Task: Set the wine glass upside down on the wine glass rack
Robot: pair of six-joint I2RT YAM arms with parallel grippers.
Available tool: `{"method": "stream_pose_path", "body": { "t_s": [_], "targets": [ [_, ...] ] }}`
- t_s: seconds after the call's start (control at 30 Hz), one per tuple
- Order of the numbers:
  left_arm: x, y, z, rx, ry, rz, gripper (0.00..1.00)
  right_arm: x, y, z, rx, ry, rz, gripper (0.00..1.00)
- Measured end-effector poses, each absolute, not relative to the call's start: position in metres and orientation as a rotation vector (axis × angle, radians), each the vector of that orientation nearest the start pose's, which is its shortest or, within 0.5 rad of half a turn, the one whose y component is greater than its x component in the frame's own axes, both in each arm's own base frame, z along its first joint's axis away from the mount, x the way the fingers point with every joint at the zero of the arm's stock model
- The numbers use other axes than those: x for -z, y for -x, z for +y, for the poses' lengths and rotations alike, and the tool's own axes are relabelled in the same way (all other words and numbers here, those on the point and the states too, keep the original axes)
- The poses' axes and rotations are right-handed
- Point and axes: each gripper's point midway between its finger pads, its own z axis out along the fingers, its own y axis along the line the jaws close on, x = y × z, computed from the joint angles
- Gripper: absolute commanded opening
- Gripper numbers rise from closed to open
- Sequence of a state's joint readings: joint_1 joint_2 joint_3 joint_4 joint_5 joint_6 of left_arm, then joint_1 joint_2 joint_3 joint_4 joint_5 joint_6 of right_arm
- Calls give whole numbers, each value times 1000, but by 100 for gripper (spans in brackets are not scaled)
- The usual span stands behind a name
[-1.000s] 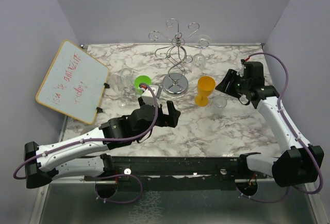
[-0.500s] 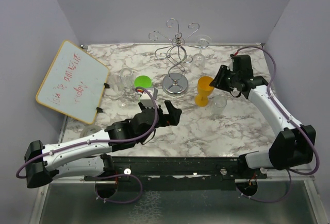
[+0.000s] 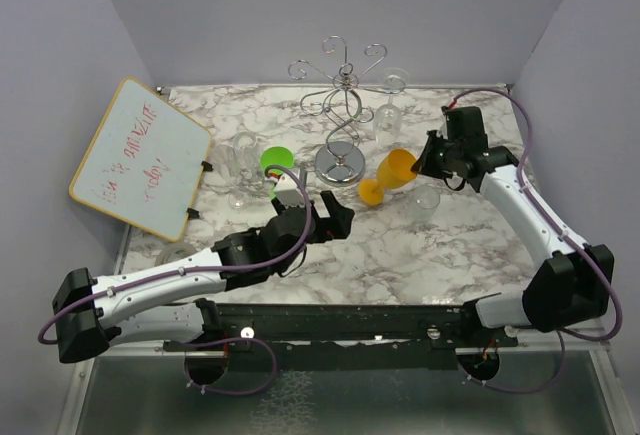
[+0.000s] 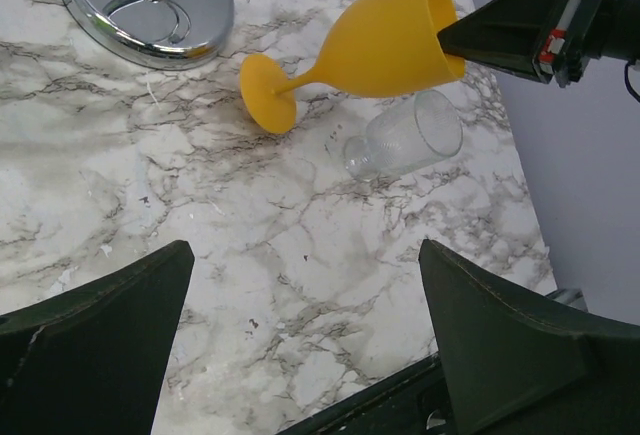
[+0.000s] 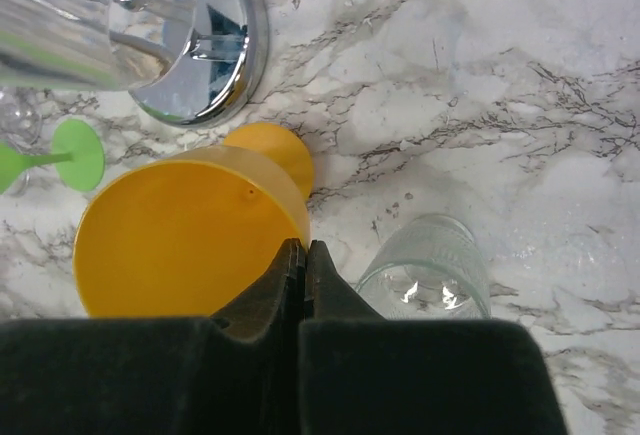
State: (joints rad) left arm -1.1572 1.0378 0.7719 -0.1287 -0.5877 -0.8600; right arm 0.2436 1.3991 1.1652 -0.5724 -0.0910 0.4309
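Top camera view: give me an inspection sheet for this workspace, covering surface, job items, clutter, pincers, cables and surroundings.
Surface: marble tabletop, no spills seen.
Job's things: yellow wine glass tilted, pinched at its rim; wine glass rack upright beside it.
Clutter: whiteboard, green glass, clear glasses, clear tumbler.
Pincers: right pincer shut on the yellow wine glass; left pincer open, holding nothing.
Cables: purple cables loop along both arms; no snag seen.
Surroundings: plain lilac walls; nothing else seen.

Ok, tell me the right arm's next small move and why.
Probably lift it straight up a little. The right gripper is shut on the rim of the yellow wine glass, which tilts with its foot low near the base of the wine glass rack and a clear glass beside it.
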Motion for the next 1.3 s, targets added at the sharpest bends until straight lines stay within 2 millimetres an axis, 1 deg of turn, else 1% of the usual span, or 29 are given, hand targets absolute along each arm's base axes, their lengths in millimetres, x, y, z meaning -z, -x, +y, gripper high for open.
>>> {"method": "stream_pose_path", "body": {
  "t_s": [0.13,0.23,0.33,0.43,0.53,0.7,0.8,0.87,0.97,1.1,1.17,1.23,1.27,1.3],
  "targets": [
    [-220,-206,-289,808,162,1977,99,-191,-336,124,-473,-148,2350,1],
    [-220,-207,-288,835,237,1990,99,-201,-314,128,-549,-111,2280,1],
    [-228,-207,-290,894,335,1989,99,-200,-293,133,-631,-63,2212,1],
    [-240,-206,-291,975,432,1974,99,-196,-276,137,-687,-19,2144,1],
    [-249,-203,-292,1056,533,1964,97,-204,-264,141,-735,25,2040,1],
    [-251,-199,-298,1152,654,1974,96,-243,-253,145,-799,98,1793,1],
    [-250,-198,-304,1190,705,1988,95,-261,-248,148,-825,140,1690,1],
    [-250,-199,-309,1213,736,1991,99,-270,-245,151,-845,169,1643,1],
    [-251,-201,-315,1249,784,1979,99,-277,-240,157,-882,208,1597,1],
    [-264,-205,-321,1355,871,1912,99,-279,-232,164,-943,243,1569,1],
    [-267,-207,-321,1393,915,1878,99,-280,-229,168,-972,257,1559,1],
    [-269,-210,-320,1413,956,1851,96,-281,-225,170,-999,262,1542,1],
    [-270,-211,-320,1419,972,1842,93,-282,-222,171,-1011,266,1529,1],
    [-271,-212,-320,1428,992,1831,88,-283,-220,171,-1020,267,1521,1]
  ]
}}
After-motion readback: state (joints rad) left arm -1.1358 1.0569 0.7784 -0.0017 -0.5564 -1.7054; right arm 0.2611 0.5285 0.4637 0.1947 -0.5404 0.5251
